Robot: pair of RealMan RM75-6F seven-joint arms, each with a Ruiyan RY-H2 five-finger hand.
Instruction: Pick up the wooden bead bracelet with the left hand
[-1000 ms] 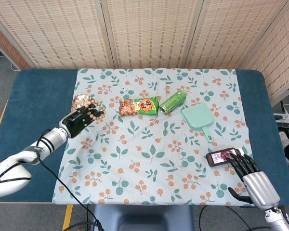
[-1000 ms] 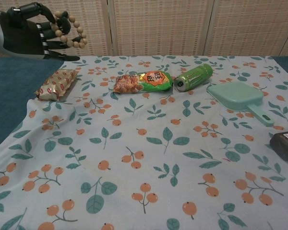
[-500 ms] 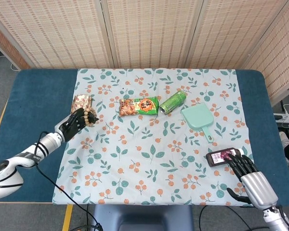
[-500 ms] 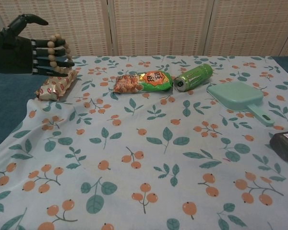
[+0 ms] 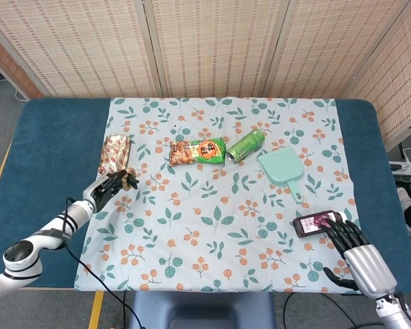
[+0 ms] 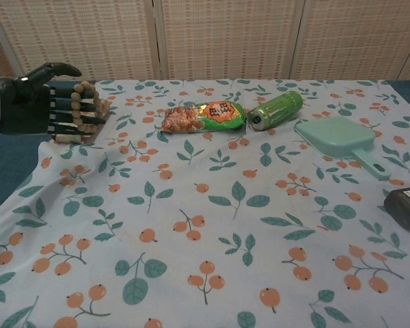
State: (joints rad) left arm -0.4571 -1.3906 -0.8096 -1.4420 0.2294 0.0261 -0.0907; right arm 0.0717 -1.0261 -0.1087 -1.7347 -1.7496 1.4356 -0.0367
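The wooden bead bracelet (image 6: pixel 84 106) hangs looped over the fingers of my left hand (image 6: pixel 44 102), which holds it above the cloth's left edge. In the head view the left hand (image 5: pixel 109 186) sits just below the snack bar, with the bracelet's (image 5: pixel 129 177) beads showing at its fingertips. My right hand (image 5: pixel 359 257) rests near the table's front right corner with its fingers spread, its fingertips by a dark phone-like box (image 5: pixel 316 223), holding nothing.
A brown-and-red snack bar (image 5: pixel 115 151) lies just beyond the left hand. A snack bag (image 5: pixel 197 151), a green can (image 5: pixel 245 145) and a teal dustpan-like scoop (image 5: pixel 281 169) lie across the floral cloth (image 5: pixel 219 226). The dark box (image 6: pixel 406 206) is at the right edge.
My left hand has lowered with the bracelet, staying near the snack bar. The right hand has not moved.
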